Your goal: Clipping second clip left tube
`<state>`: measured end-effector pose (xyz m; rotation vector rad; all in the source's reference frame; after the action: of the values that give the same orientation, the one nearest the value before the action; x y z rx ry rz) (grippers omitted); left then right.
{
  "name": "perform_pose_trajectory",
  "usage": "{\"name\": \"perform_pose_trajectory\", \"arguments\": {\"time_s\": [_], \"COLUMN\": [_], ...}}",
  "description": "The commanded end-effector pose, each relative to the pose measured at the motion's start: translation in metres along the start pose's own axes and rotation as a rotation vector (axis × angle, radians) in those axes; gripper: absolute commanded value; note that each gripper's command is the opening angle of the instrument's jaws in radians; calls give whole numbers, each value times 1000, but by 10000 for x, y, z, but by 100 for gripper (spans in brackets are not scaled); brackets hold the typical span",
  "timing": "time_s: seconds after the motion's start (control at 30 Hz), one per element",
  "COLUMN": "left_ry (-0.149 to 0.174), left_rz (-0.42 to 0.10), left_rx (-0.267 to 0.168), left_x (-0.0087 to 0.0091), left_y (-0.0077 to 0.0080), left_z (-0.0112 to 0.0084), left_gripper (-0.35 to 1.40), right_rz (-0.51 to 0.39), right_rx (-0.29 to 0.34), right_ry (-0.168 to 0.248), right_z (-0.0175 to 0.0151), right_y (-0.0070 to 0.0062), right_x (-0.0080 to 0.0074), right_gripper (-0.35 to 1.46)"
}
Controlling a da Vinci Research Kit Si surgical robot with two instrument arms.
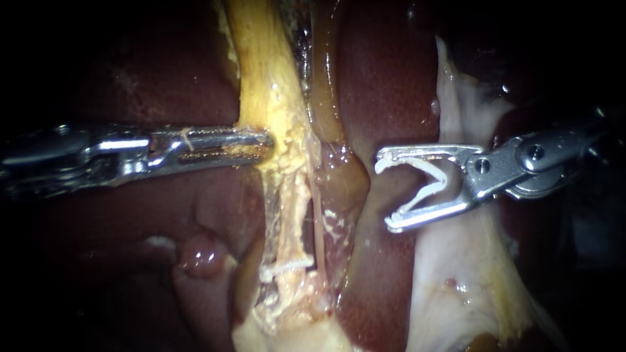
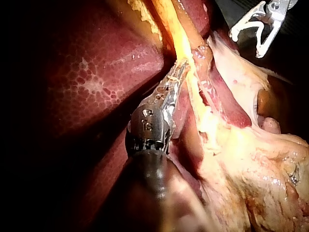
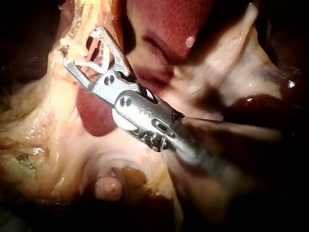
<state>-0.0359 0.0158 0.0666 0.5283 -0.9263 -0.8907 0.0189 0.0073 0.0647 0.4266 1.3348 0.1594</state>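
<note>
Approaching is the step in hand: the right instrument (image 1: 386, 192) has its jaws wide, with a white clip (image 1: 445, 177) seated open between them. It hangs over the dark liver (image 1: 385, 78), apart from the left tube (image 1: 270, 85) and with nothing gripped. The left tube is the yellow, fat-coated strand running down the middle of the liver. The left instrument (image 1: 267, 145) has its jaws closed narrow on the strand's near edge and holds it taut. Lower on the same strand a thin white band (image 1: 287, 266) crosses it, which I take to be a clip already in place.

By my reading, the next move calls for carrying the open clip across to the yellow strand and setting one leg on each side. It should be squared across the strand, at a spot away from the white band, before any closing.

A second, brownish tube (image 1: 325, 85) lies just beside the left tube, between it and the waiting jaws, so it stands directly in the way. The clip has to pass it without catching it. Thin threads and film stretch between the two tubes lower down and could snag a clip leg. A pale flap of membrane (image 1: 456, 280) lies under the right instrument's shaft. In the right wrist view the open jaws (image 3: 82, 47) sit in front of yellowish tissue, but I cannot tell whether they touch it
</note>
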Motion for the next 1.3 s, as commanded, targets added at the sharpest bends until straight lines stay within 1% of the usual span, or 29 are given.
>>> {"name": "perform_pose_trajectory", "arguments": {"time_s": [0.03,0.23,0.33,0.47,0.5,0.53,0.6,0.67,0.7,0.73,0.87,1.0,1.13,1.3], "left_ry": [0,0,-1,-8,-12,-20,-27,-31,-31,-34,-36,-37,-37,-37], "left_rz": [0,0,4,12,16,18,14,16,15,14,18,18,17,17], "left_rx": [0,0,-3,-26,-29,-35,-41,-46,-46,-46,-51,-53,-53,-54], "left_x": [0,0,-4,-20,-23,-27,-31,-35,-36,-37,-36,-35,-35,-35], "left_y": [0,-1,-1,2,3,4,3,1,0,-2,-9,-12,-13,-15], "left_z": [0,-2,-9,-35,-42,-50,-61,-71,-74,-75,-74,-74,-76,-76], "left_gripper": [-35,-35,-35,-35,-35,-35,-35,-35,-35,-35,-35,-35,-35,-35], "right_rz": [0,-3,-7,-23,-15,0,46,92,107,123,181,218,261,284], "right_rx": [0,-1,-2,2,7,10,22,34,37,43,51,48,44,47], "right_ry": [0,-1,-2,1,0,-2,-1,-2,-11,-18,-22,-40,-53,-68], "right_z": [0,6,11,27,32,38,52,67,74,81,104,114,123,134], "right_y": [-1,-4,-8,-16,-18,-20,-25,-28,-29,-30,-31,-30,-26,-24], "right_x": [0,-1,-5,-16,-19,-21,-28,-34,-37,-39,-47,-56,-69,-84], "right_gripper": [58,58,58,58,58,58,58,58,58,58,58,59,59,59]}}
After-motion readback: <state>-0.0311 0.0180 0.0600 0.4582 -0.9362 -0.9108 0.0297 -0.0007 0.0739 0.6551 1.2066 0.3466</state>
